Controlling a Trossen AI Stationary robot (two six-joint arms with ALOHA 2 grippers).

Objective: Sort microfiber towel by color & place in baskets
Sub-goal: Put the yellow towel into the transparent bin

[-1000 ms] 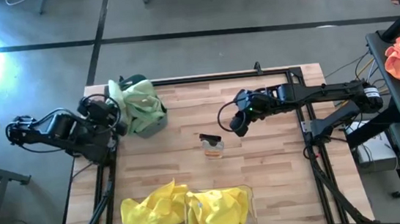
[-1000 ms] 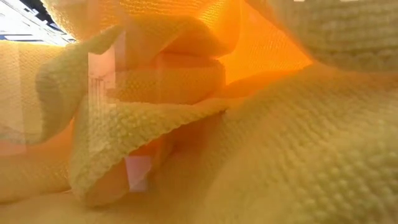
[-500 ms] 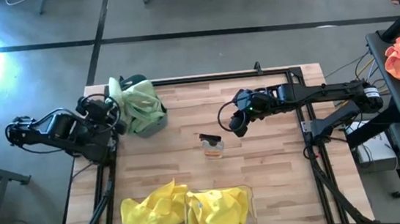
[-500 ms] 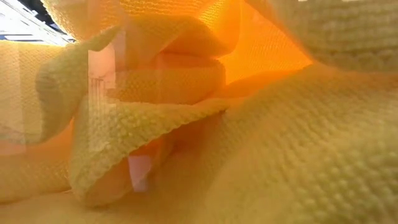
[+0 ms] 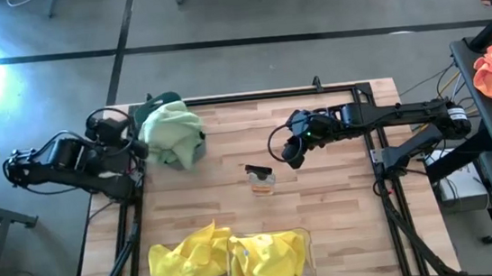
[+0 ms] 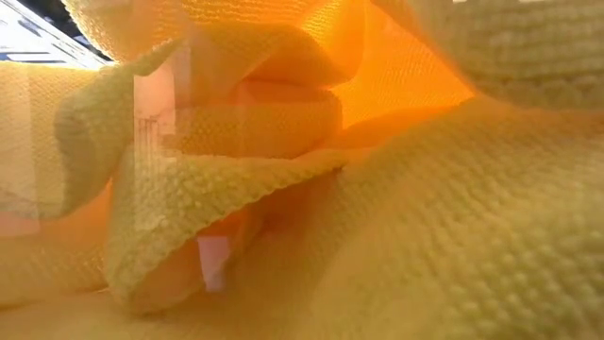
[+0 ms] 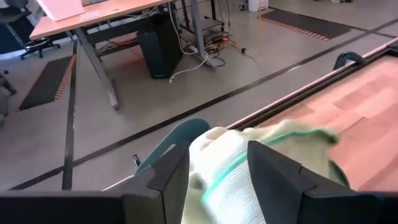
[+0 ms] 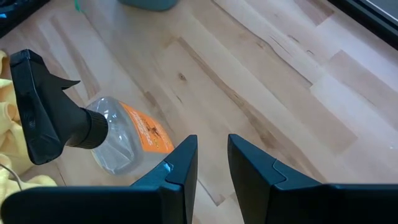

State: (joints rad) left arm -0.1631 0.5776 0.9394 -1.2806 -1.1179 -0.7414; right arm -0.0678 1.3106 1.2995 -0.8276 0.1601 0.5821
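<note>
Your left gripper (image 7: 217,180), fingers spread, releases green towels (image 5: 171,133) heaped over the teal bin (image 5: 195,152); one yellow towel (image 5: 185,260) remains beside the clear bin (image 5: 303,238); the right gripper (image 8: 212,174), slightly parted and empty, waits mid-table

The left arm is folded at the tabletop's far left edge, its end effector (image 5: 135,145) seen with fingers parted. The right arm is stretched in from the right side, its end effector (image 5: 289,155) angled downward, fingers slightly parted.
</note>
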